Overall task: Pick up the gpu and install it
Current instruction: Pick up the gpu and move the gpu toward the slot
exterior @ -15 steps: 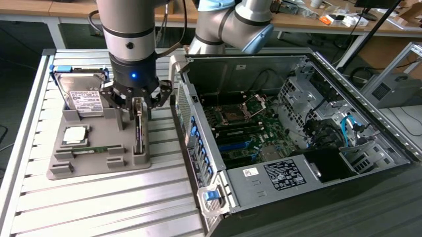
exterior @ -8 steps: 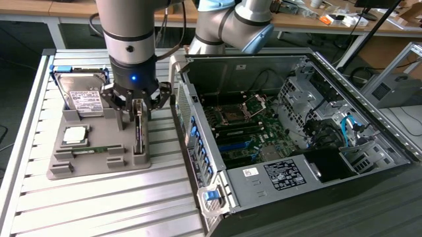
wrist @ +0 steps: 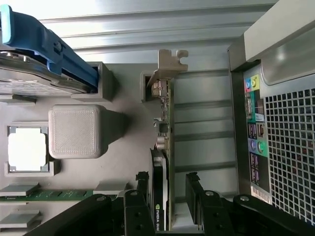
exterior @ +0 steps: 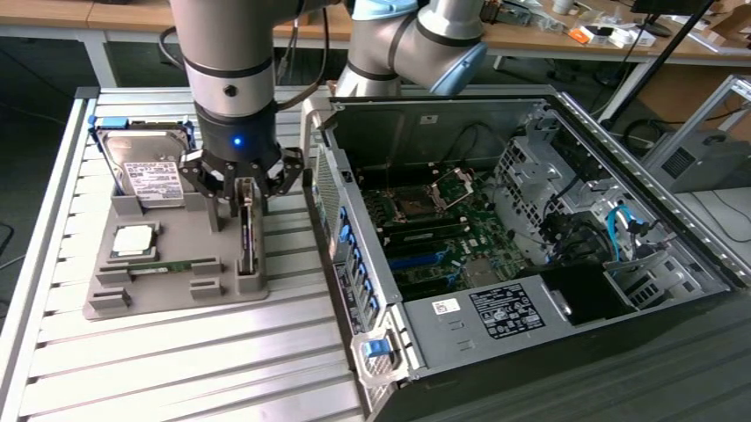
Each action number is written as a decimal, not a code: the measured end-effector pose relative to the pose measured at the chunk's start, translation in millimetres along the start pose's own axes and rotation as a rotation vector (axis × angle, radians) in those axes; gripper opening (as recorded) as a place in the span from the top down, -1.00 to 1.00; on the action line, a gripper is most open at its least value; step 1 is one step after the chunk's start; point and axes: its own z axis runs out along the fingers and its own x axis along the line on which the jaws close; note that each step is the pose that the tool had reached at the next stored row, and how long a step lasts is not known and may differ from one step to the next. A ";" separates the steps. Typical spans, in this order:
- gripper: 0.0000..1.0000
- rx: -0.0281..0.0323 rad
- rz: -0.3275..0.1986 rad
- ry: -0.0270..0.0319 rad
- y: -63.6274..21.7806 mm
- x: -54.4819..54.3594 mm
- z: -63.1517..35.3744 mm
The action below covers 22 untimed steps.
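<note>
gpu [exterior: 246, 239] stands on edge in grey holder [exterior: 164, 303] on bench [exterior: 176, 374], beside open case [exterior: 399, 132]. your claw [wrist: 166, 181] spread, straddling card, not pinching yet. likely light, stiff, fragile — pinch flat faces, spare fan.

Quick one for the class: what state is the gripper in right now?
Gripper: open, jaws on either side of the gpu, which stands on edge; a gap shows beside the card.

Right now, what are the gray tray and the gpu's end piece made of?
The gray tray looks like matte plastic, perhaps 3D-printed: fine lined texture shows on its block. The end bracket of the gpu looks like bare metal: thin, pale, bent.
</note>
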 end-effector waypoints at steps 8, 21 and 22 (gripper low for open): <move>0.13 0.0001 0.000 0.0000 4.7 2.2 6.7; 0.13 0.0001 0.000 0.0002 4.8 4.4 22.5; 0.13 0.0001 0.000 0.0002 4.8 4.4 23.6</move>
